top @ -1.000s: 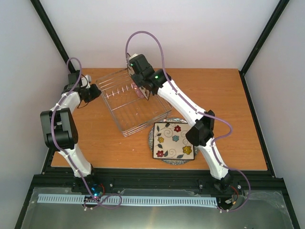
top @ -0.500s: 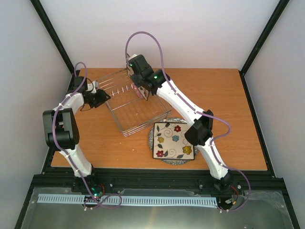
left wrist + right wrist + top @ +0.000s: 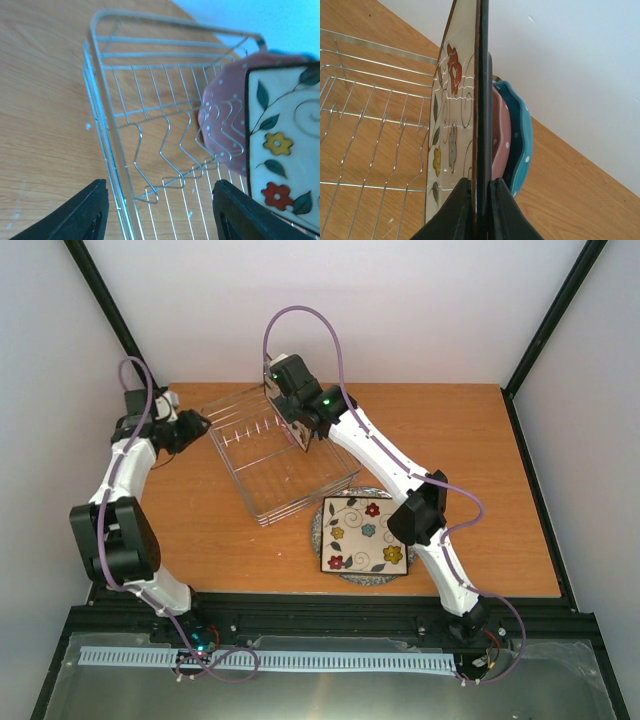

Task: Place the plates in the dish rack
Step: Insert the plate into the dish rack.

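Two plates in the dish rack (image 3: 270,485) already, or one?

Two and a bit lol. The two scalloped plates stand at the rack's far end. The right jaws are clamped on the rim of a square flowered plate (image 3: 451,145), upright just beside them. The left jaws hang parted and empty just outside the rack's left rim.

What could go wrong?

Letting go before the edge seats between tines, I reckon: it'd tip onto the scalloped ones. A second square plate (image 3: 365,533) sits on the grey plate (image 3: 316,528) in front of the rack.

rack (image 3: 98,100): silver | square plate (image 3: 285,145): cream, flowered, black-rimmed | scalloped plates (image 3: 520,140): one teal, one pink, both white-dotted
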Controlling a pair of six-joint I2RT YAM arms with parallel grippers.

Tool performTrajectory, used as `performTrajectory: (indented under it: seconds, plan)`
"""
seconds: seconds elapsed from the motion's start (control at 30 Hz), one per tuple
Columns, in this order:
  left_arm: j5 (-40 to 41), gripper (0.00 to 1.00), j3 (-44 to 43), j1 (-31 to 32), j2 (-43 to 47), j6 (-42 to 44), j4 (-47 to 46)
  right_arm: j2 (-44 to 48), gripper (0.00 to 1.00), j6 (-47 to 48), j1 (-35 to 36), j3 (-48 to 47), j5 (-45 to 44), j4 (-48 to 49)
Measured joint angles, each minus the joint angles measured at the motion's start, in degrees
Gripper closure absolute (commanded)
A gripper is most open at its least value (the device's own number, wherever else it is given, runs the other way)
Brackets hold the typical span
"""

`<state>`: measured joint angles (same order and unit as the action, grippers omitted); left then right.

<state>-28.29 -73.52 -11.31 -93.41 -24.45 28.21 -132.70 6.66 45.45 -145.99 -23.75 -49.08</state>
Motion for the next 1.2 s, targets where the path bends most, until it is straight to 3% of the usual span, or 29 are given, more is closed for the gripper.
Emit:
performTrajectory:
  seconds: [0.2,0.57,0.87,1.2]
  plan:
    - [0.74,0.39,0.22,-3.69,4.74,-0.70,-0.09,-0.09,0.97,-0.55,0.13,-0.17,0.92,-0.02]
    - [0.07,0.30,4.57,-3.74,8.61,-2.01,0.26,-1.99,0.97,-0.44,0.37,-1.11,0.26,1.57]
    - [-0.50,0.32,7.93,-3.74,17.11,-3.63,0.13,-4.33,0.97,0.17,0.48,-2.10,-0.02,2.91]
    - [-0.46,0.32,10.25,-3.74,17.84,-3.54,1.22,-5.27,0.97,-0.13,0.70,-2.82,-1.60,5.33]
